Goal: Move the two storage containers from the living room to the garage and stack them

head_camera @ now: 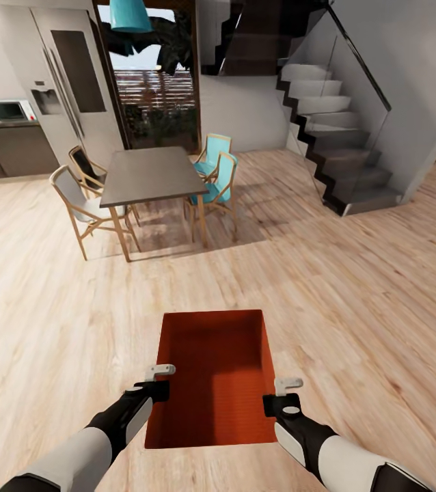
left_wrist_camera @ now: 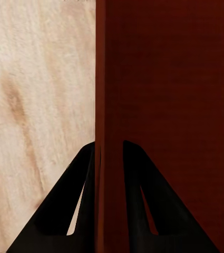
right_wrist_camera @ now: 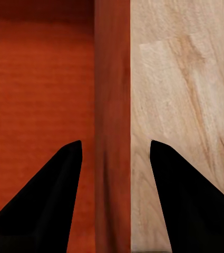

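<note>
Head view: storage container [head_camera: 212, 383] held btwn claws, left claw [head_camera: 158, 383] pinching its wall, right claw [head_camera: 281, 395] spread astride opposite wall.

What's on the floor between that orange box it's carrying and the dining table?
Nothing but bare light wood planks: in the head view that stretch between the orange-red container and the dining table holds no object.

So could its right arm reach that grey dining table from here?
Probably not. The right gripper straddles the orange container's wall, and the dining table stands well off across open wood floor; the robot would have to drive closer.
</note>
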Available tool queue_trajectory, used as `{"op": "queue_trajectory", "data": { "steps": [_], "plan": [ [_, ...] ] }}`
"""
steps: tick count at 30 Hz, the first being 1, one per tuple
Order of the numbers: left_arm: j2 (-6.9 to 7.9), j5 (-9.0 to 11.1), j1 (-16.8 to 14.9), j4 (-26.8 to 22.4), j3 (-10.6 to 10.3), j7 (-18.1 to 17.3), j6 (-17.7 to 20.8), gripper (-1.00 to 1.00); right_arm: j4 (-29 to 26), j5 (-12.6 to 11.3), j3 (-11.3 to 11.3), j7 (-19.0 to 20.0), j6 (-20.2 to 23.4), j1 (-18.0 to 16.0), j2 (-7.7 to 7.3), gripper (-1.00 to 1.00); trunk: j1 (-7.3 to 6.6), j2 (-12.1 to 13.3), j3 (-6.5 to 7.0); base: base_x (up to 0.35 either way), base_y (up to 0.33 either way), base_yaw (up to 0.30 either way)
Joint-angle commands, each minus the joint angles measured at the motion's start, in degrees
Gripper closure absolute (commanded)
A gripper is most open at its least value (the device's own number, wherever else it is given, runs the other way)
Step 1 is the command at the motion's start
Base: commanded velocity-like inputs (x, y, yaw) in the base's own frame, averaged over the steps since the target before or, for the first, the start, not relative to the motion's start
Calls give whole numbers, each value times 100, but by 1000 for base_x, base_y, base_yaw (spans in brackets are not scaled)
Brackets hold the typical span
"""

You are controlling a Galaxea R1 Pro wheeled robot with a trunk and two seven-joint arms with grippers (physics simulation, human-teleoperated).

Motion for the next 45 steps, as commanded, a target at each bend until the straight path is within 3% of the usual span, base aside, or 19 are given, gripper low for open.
{"op": "queue_trajectory", "data": {
  "steps": [1,19,45],
  "plan": [
    [74,26,-2,-37,-142,84,31,100,50,-176,48,-15,-14,-6,-5,100,3,-10,-9,0,0,-285],
    [74,26,-2,-46,-142,84,31,100,50,-176,48,-7,-14,-6,-5,100,3,-10,-9,0,0,-250],
    [74,26,-2,-44,-142,84,31,100,50,-176,48,-8,-12,-6,-5,100,3,-10,-9,0,0,-12]
  ]
}}
